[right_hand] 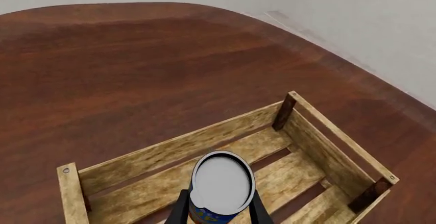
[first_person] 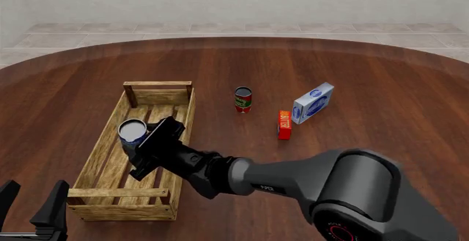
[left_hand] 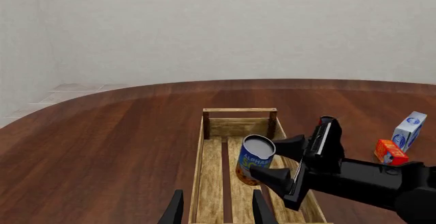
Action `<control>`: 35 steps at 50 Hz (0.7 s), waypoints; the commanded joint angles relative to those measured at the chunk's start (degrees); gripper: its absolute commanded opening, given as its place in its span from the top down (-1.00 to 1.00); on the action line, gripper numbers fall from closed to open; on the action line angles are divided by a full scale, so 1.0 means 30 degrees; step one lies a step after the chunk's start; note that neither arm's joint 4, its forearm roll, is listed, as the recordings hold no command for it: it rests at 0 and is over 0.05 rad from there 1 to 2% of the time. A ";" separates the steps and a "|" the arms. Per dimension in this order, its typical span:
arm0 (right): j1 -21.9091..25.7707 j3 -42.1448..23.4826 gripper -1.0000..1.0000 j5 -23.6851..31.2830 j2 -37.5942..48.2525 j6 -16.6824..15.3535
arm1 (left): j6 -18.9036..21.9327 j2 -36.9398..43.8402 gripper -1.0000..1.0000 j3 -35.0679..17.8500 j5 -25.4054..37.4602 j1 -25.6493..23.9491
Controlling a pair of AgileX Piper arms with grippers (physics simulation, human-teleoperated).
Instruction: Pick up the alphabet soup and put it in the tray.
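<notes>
The alphabet soup [first_person: 132, 133], a blue-labelled can with a pale grey top, stands inside the tray [first_person: 157, 84], a long light-wood crate at the table's left. My right gripper [first_person: 139, 145] reaches in over the tray's right side and is shut on the can's sides. The right wrist view shows the can's lid [right_hand: 221, 182] between the fingers over the slats of the tray [right_hand: 170, 150]. In the left wrist view the can [left_hand: 253, 155] sits tilted at or just above the slats. My left gripper [first_person: 33, 202] is open and empty at the tray's near end [left_hand: 216, 214].
A red-and-green can [first_person: 243, 99] stands right of the tray. An orange-red box [first_person: 284, 124] and a white-and-blue carton [first_person: 313, 103] lie further right, also in the left wrist view: box [left_hand: 390, 152], carton [left_hand: 409, 130].
</notes>
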 commanded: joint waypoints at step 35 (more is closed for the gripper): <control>-0.0268 -0.2062 1.00 0.1051 0.1688 -0.0356 | 0.0000 0.0000 -1.00 0.0000 0.0000 0.0000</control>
